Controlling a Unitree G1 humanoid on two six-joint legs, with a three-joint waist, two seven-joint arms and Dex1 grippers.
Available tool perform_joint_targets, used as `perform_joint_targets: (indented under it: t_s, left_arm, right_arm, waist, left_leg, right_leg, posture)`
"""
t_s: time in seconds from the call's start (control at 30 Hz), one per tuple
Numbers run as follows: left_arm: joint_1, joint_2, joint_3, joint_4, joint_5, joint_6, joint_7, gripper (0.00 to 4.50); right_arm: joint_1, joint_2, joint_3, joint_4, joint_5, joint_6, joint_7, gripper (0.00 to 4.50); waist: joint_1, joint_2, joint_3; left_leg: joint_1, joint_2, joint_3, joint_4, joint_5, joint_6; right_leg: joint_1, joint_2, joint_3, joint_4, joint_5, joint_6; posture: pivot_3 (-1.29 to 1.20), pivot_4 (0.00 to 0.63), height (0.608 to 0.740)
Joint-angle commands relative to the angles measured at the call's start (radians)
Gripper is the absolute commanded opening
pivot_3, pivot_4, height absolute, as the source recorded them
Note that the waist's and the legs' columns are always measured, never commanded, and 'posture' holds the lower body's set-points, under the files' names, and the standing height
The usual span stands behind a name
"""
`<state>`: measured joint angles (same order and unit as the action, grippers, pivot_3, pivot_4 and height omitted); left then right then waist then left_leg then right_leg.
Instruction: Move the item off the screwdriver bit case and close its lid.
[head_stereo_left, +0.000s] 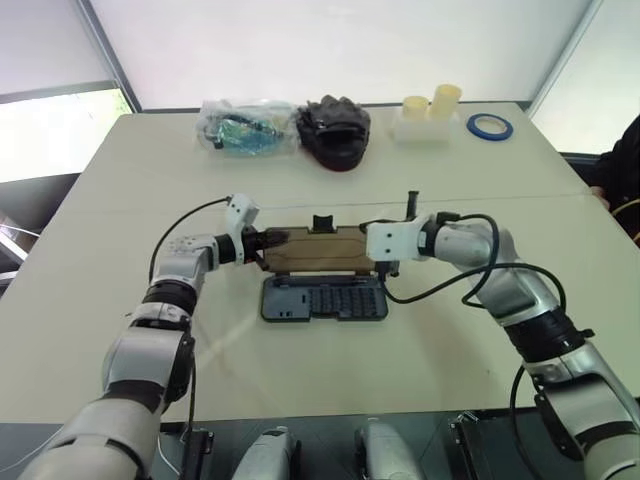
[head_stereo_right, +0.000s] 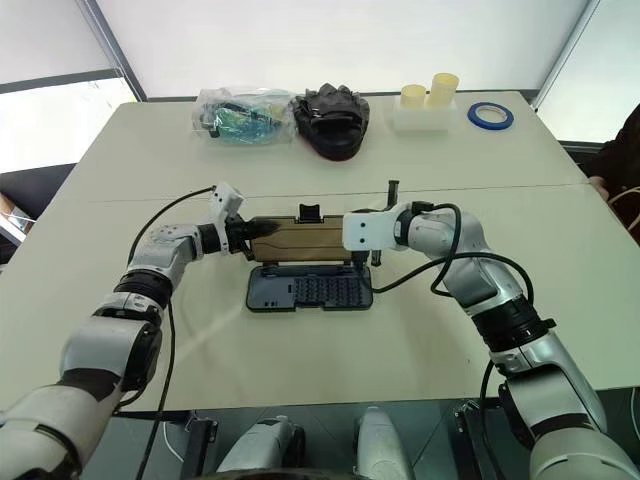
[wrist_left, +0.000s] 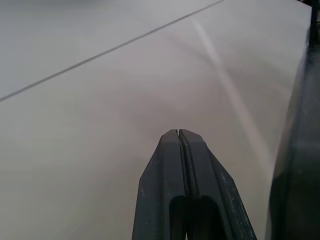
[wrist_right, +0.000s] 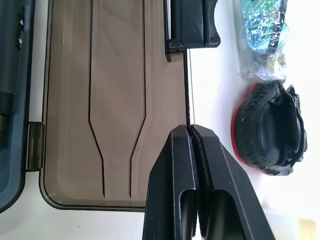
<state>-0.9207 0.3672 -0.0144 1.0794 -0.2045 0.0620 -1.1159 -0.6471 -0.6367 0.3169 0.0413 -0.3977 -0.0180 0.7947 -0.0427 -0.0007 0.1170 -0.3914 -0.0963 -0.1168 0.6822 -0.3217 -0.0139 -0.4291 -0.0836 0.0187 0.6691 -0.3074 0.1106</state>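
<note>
Judging the lid (wrist_right: 115, 100) light, stiff and slick, we would push its latch edge, just beside our right jaws (wrist_right: 191, 134); both jaws' fingers pressed together, empty.

The screwdriver bit case (head_stereo_left: 324, 299) is dark blue-grey, and its lid (head_stereo_left: 318, 250) is translucent smoky brown with a black latch tab (head_stereo_left: 322, 222). The table (head_stereo_left: 100, 260) is pale beige. At 12 o'clock lies a black pouch (wrist_right: 272, 131) with a red edge — at 1 o'clock a blue tape roll (head_stereo_left: 489, 126).
</note>
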Motion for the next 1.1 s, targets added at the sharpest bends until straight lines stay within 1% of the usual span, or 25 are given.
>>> perform_joint_targets:
  t_s: [0.03, 0.1, 0.17, 0.2, 0.3, 0.37, 0.4, 0.43, 0.5, 0.53, 0.57, 0.63, 0.7, 0.77, 0.83, 0.87, 0.9, 0.97, 1.03, 1.1]
  left_arm:
    - [-0.042, 0.004, 0.017, 0.004, 0.011, -0.008, -0.018, 0.00]
    - [-0.047, 0.004, 0.021, 0.013, 0.015, -0.018, -0.010, 0.00]
    - [-0.052, 0.002, 0.030, 0.018, 0.013, -0.020, -0.002, 0.00]
    - [-0.053, 0.002, 0.033, 0.019, 0.014, -0.023, 0.003, 0.00]
    - [-0.055, 0.001, 0.039, 0.014, 0.014, -0.025, 0.003, 0.00]
    - [-0.057, -0.001, 0.047, 0.002, 0.006, -0.018, -0.014, 0.00]
    - [-0.058, 0.000, 0.053, -0.015, -0.007, 0.004, -0.041, 0.00]
    - [-0.059, 0.001, 0.059, -0.027, -0.015, 0.020, -0.060, 0.00]
    - [-0.059, 0.014, 0.061, -0.098, -0.056, 0.118, -0.168, 0.00]
    - [-0.050, 0.026, 0.053, -0.154, -0.077, 0.175, -0.230, 0.00]
    - [-0.038, 0.039, 0.041, -0.215, -0.097, 0.234, -0.287, 0.00]
    - [-0.016, 0.053, 0.029, -0.295, -0.114, 0.304, -0.332, 0.00]
    - [0.043, 0.106, -0.045, -0.489, -0.157, 0.458, -0.448, 0.00]
    - [0.106, 0.161, -0.125, -0.660, -0.203, 0.565, -0.498, 0.00]
    - [0.198, 0.262, -0.263, -0.801, -0.215, 0.529, -0.498, 0.00]
    - [0.236, 0.308, -0.320, -0.848, -0.206, 0.491, -0.498, 0.00]
    - [0.259, 0.336, -0.351, -0.874, -0.210, 0.475, -0.498, 0.00]
    - [0.256, 0.317, -0.314, -0.863, -0.228, 0.515, -0.498, 0.00]
    - [0.215, 0.282, -0.251, -0.832, -0.271, 0.572, -0.480, 0.00]
    - [0.104, 0.222, -0.137, -0.744, -0.340, 0.631, -0.400, 0.00]
  right_arm:
    - [-0.004, 0.000, -0.017, -0.046, 0.009, 0.014, 0.007, 0.02]
    - [-0.003, 0.001, -0.021, -0.053, 0.013, 0.024, 0.009, 0.02]
    - [-0.001, 0.004, -0.032, -0.068, 0.019, 0.050, 0.011, 0.58]
    - [0.008, 0.009, -0.040, -0.088, 0.029, 0.093, 0.020, 0.83]
    - [0.042, 0.035, -0.081, -0.170, 0.088, 0.269, 0.058, 2.36]
    - [0.070, 0.019, -0.107, -0.259, 0.130, 0.400, 0.117, 3.43]
    - [0.073, 0.026, -0.162, -0.338, 0.191, 0.537, 0.140, 3.90]
    - [0.072, 0.032, -0.202, -0.396, 0.236, 0.637, 0.153, 3.90]
    - [0.032, 0.046, -0.363, -0.530, 0.404, 0.922, 0.195, 3.90]
    - [0.010, 0.047, -0.440, -0.573, 0.472, 1.013, 0.207, 3.90]
    - [-0.009, 0.049, -0.506, -0.602, 0.522, 1.085, 0.203, 3.90]
    - [-0.029, 0.044, -0.559, -0.628, 0.576, 1.159, 0.177, 3.90]
    - [-0.028, 0.036, -0.634, -0.630, 0.612, 1.201, 0.144, 3.90]
    - [-0.018, 0.024, -0.657, -0.633, 0.642, 1.217, 0.118, 3.90]
    - [0.014, 0.005, -0.641, -0.651, 0.667, 1.219, 0.103, 3.90]
    - [0.032, -0.002, -0.630, -0.662, 0.678, 1.217, 0.095, 3.90]
    - [0.046, -0.006, -0.623, -0.672, 0.690, 1.217, 0.084, 3.90]
    - [0.066, -0.007, -0.618, -0.686, 0.719, 1.220, 0.061, 3.90]
    - [0.083, -0.012, -0.611, -0.692, 0.739, 1.216, 0.039, 3.90]
    - [0.097, -0.002, -0.599, -0.701, 0.760, 1.232, 0.007, 3.90]
  waist:
    - [0.000, 0.000, 0.000]
    - [0.000, 0.000, 0.000]
    - [-0.001, 0.000, 0.000]
    - [-0.001, 0.000, 0.000]
    - [-0.001, 0.000, 0.000]
    - [0.001, 0.000, 0.000]
    - [0.001, 0.000, 0.000]
    - [0.001, 0.000, 0.000]
    - [0.002, 0.000, 0.001]
    - [0.001, 0.000, 0.002]
    - [0.001, -0.001, 0.002]
    - [0.001, -0.001, 0.002]
    - [0.000, -0.001, 0.002]
    - [-0.002, 0.000, 0.002]
    - [-0.003, 0.001, 0.002]
    - [-0.003, 0.001, 0.002]
    - [-0.002, 0.001, 0.003]
    - [0.006, 0.001, 0.004]
    - [0.026, 0.000, 0.005]
    - [0.040, -0.002, 0.006]
  left_leg:
    - [0.000, 0.000, 0.000, 0.000, 0.000, 0.000]
    - [0.000, 0.000, 0.000, 0.000, 0.000, 0.000]
    - [0.000, 0.000, 0.000, 0.000, 0.000, 0.000]
    - [0.000, 0.000, 0.000, 0.000, 0.000, 0.000]
    - [0.000, 0.000, -0.001, 0.000, 0.000, 0.000]
    - [0.000, 0.000, -0.001, 0.000, 0.000, 0.000]
    - [0.000, 0.000, -0.001, 0.001, 0.000, 0.000]
    - [-0.001, -0.001, -0.001, 0.001, 0.000, 0.000]
    - [-0.001, -0.001, -0.001, 0.001, 0.000, 0.000]
    - [-0.003, -0.001, -0.002, 0.001, 0.000, 0.000]
    - [-0.004, -0.001, -0.002, 0.001, 0.000, 0.000]
    - [-0.004, -0.001, -0.003, 0.000, 0.000, 0.000]
    - [-0.002, -0.001, -0.004, -0.001, 0.000, 0.000]
    - [-0.002, -0.002, -0.004, -0.002, 0.000, 0.001]
    - [-0.002, -0.002, -0.003, -0.002, -0.001, 0.001]
    - [-0.001, -0.002, -0.003, -0.002, -0.001, 0.001]
    - [-0.001, -0.002, -0.003, -0.003, -0.001, 0.001]
    - [-0.001, -0.002, -0.003, -0.002, -0.001, 0.001]
    - [-0.002, -0.003, -0.003, 0.001, -0.001, 0.001]
    - [-0.002, -0.003, -0.003, 0.003, -0.001, 0.002]
  right_leg:
    - [0.000, 0.000, 0.000, 0.000, 0.000, 0.000]
    - [0.000, 0.000, 0.000, 0.001, 0.000, 0.000]
    - [0.000, 0.000, 0.000, 0.002, 0.000, 0.000]
    - [0.000, 0.000, 0.000, 0.002, 0.000, 0.000]
    - [-0.001, 0.000, 0.000, 0.002, 0.000, 0.000]
    - [-0.001, -0.001, 0.000, 0.003, 0.000, 0.000]
    - [-0.001, -0.001, 0.000, 0.003, 0.000, 0.000]
    - [-0.001, -0.002, 0.000, 0.003, 0.000, 0.000]
    - [-0.001, -0.002, 0.000, 0.003, 0.000, 0.000]
    - [-0.002, -0.002, 0.000, 0.004, 0.000, 0.000]
    - [-0.002, -0.003, 0.000, 0.004, 0.000, 0.000]
    - [-0.002, -0.003, -0.001, 0.005, 0.000, 0.000]
    - [-0.001, -0.003, -0.001, 0.005, 0.000, 0.000]
    - [-0.001, -0.003, 0.000, 0.007, 0.000, 0.000]
    - [-0.002, -0.004, 0.001, 0.013, 0.000, 0.000]
    - [-0.002, -0.004, 0.001, 0.013, 0.000, 0.000]
    - [-0.002, -0.004, 0.002, 0.013, 0.000, 0.000]
    - [-0.002, -0.004, 0.002, 0.013, 0.000, 0.000]
    - [-0.002, -0.004, 0.002, 0.013, 0.000, 0.000]
    - [0.000, -0.004, 0.002, 0.013, 0.000, 0.000]
  posture:
    - [0.00, 0.150, 0.740]
    - [0.00, 0.150, 0.740]
    - [0.00, 0.150, 0.740]
    - [0.00, 0.150, 0.740]
    - [0.00, 0.150, 0.740]
    - [0.00, 0.150, 0.740]
    - [0.00, 0.150, 0.740]
    - [0.00, 0.150, 0.740]
    - [0.00, 0.150, 0.740]
    - [0.00, 0.150, 0.740]
    - [0.00, 0.150, 0.740]
    - [0.00, 0.150, 0.740]
    - [0.00, 0.150, 0.740]
    - [0.00, 0.150, 0.740]
    - [0.00, 0.150, 0.740]
    - [0.00, 0.150, 0.740]
    - [0.00, 0.150, 0.740]
    - [0.00, 0.150, 0.740]
    - [0.00, 0.150, 0.740]
    - [0.00, 0.150, 0.740]
